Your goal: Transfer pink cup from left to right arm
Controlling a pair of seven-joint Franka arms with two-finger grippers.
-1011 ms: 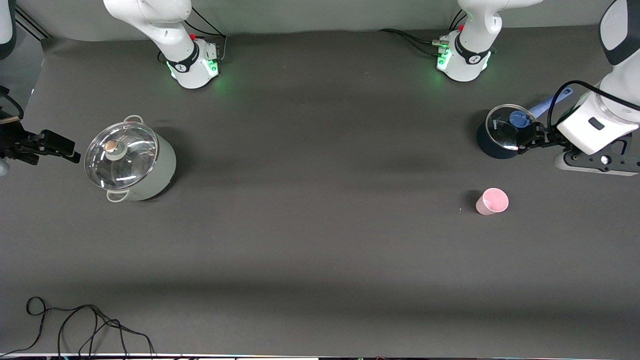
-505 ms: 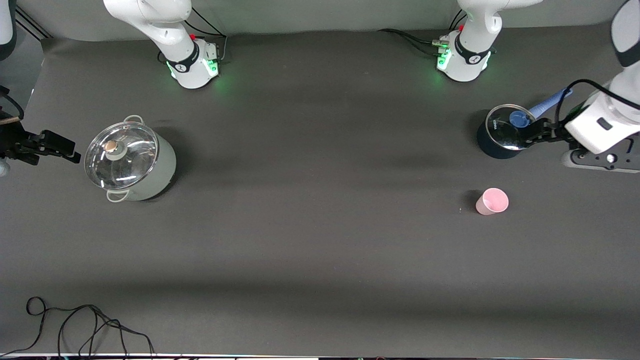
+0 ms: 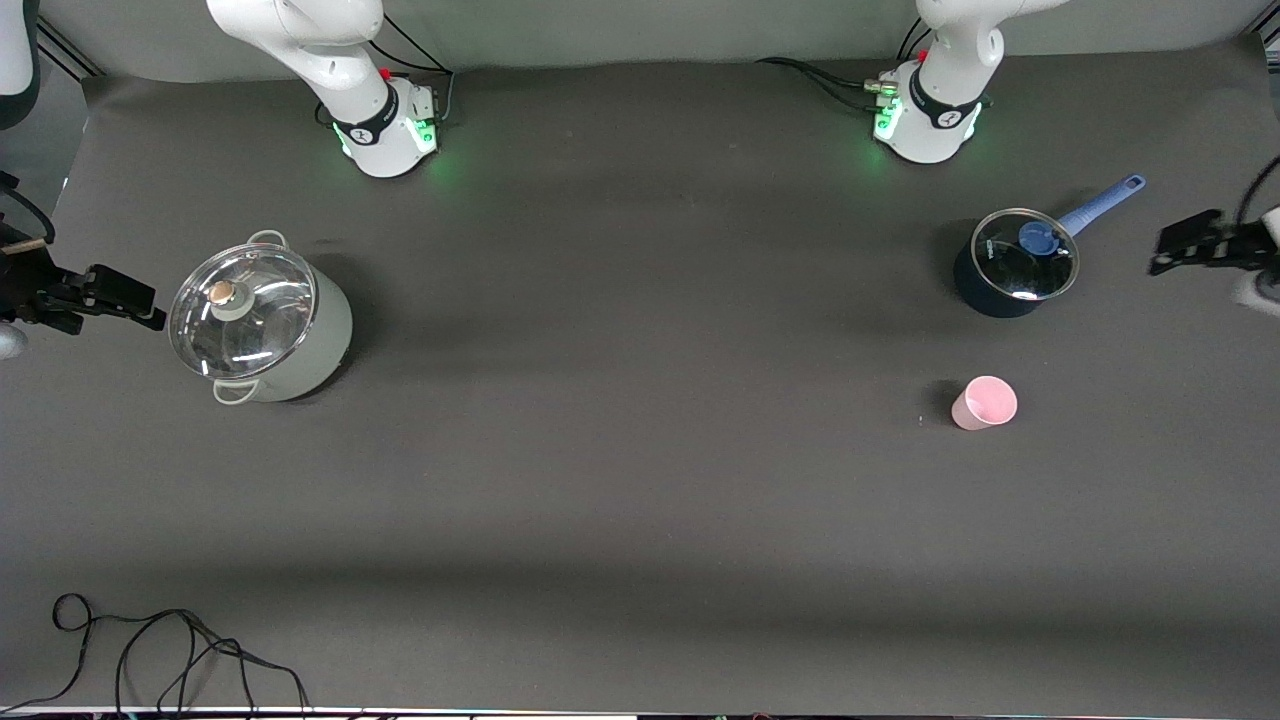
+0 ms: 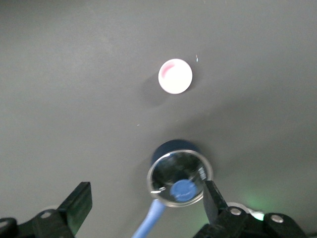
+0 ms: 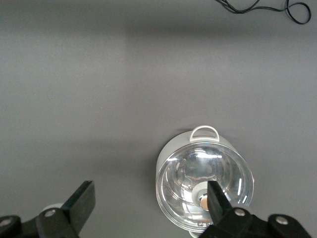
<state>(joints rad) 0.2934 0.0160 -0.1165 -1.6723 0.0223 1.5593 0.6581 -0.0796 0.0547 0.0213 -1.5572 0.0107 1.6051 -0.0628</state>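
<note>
Toward the left arm's end of the table, the pink cup (image 3: 985,402) stands upright and alone, mouth up, nearer the front camera than the blue saucepan (image 3: 1012,264) w/ its glass lid. Nothing touches it.

Left gripper (image 3: 1190,243) has pulled away over the last sec: it was over the saucepan lid, now it's up over the table's edge at that end, well apart from pan and cup. Its wrist view shows the fingers (image 4: 78,204) spread wide, nothing between them, cup (image 4: 175,76) far below. So prob. a retreat/reposition, not an approach; pickup not yet begun.

Right gripper (image 3: 100,293) waits just beside the big grey pot (image 3: 260,322) at the right arm's end, fingers (image 5: 81,201) apart, empty, barely shifted.

Task approx. at zero: left arm has to come back down over the cup first.
</note>
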